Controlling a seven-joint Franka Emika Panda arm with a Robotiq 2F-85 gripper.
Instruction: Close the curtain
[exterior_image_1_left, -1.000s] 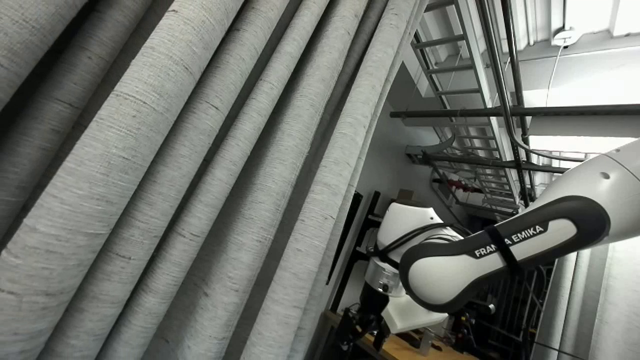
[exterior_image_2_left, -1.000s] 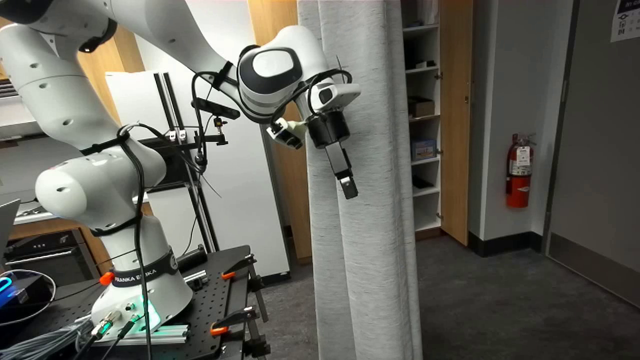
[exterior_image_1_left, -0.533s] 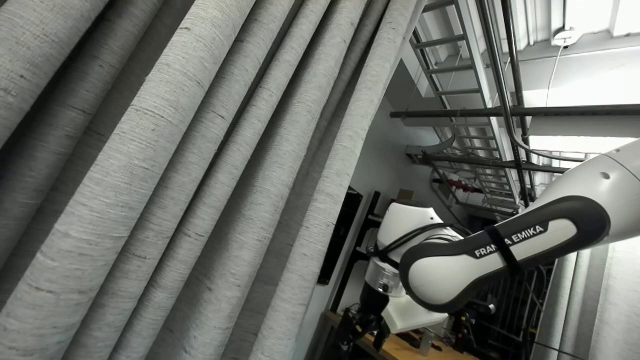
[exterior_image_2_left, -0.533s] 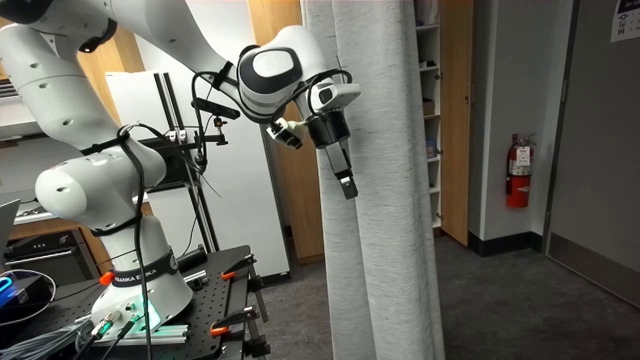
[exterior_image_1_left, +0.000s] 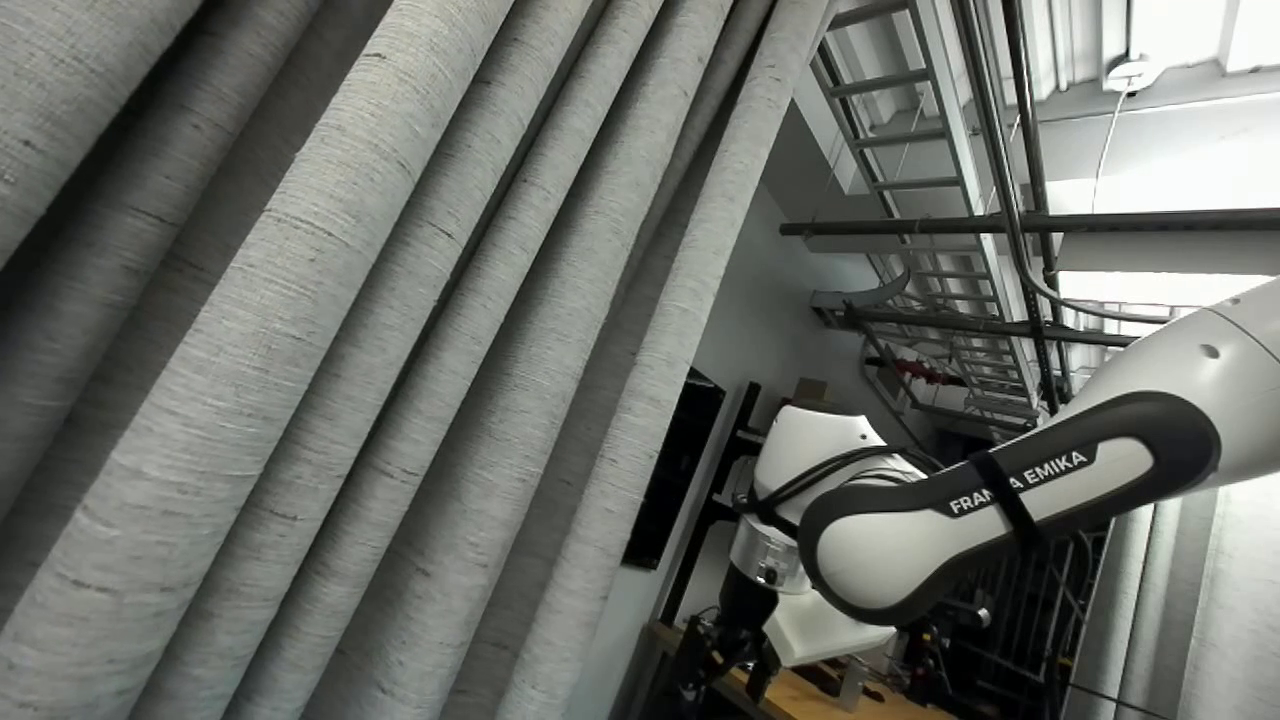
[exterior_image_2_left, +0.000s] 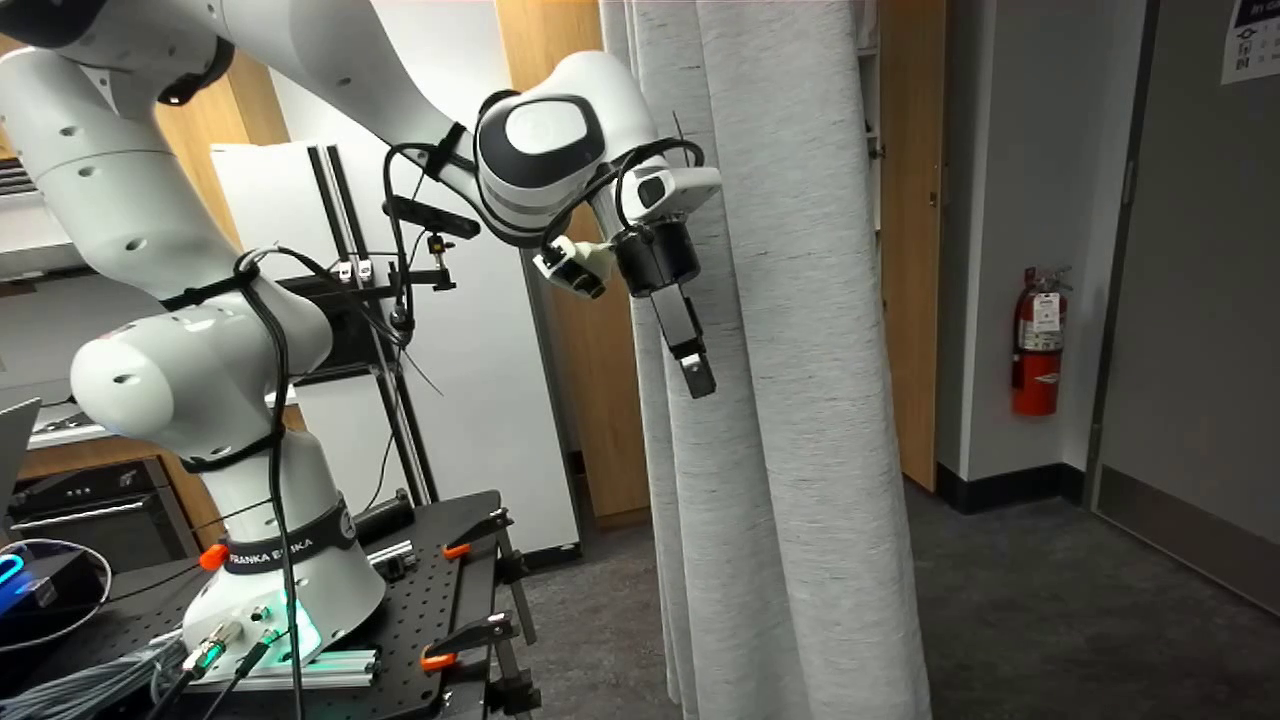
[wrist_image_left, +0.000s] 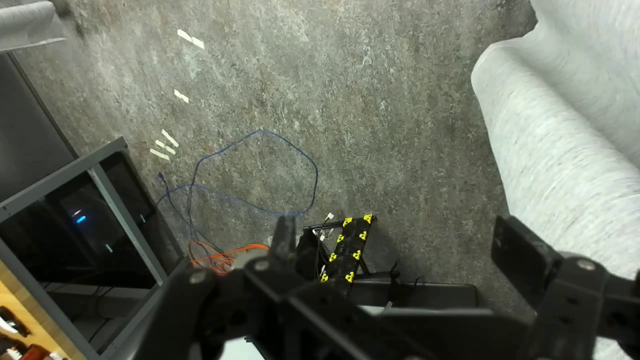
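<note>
Light-grey curtain (exterior_image_2_left: 795, 400) in long pleats

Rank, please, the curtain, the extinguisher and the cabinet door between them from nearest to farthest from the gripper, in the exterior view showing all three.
In an exterior view, from the gripper:
1. Curtain: directly behind it.
2. Cabinet door: past the curtain's right edge.
3. Extinguisher: further right still.

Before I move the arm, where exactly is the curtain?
In the wrist view, the curtain is on the right, partly behind the open gripper; in an exterior view, it hangs behind the gripper, just left of the wooden cupboard door.
</note>
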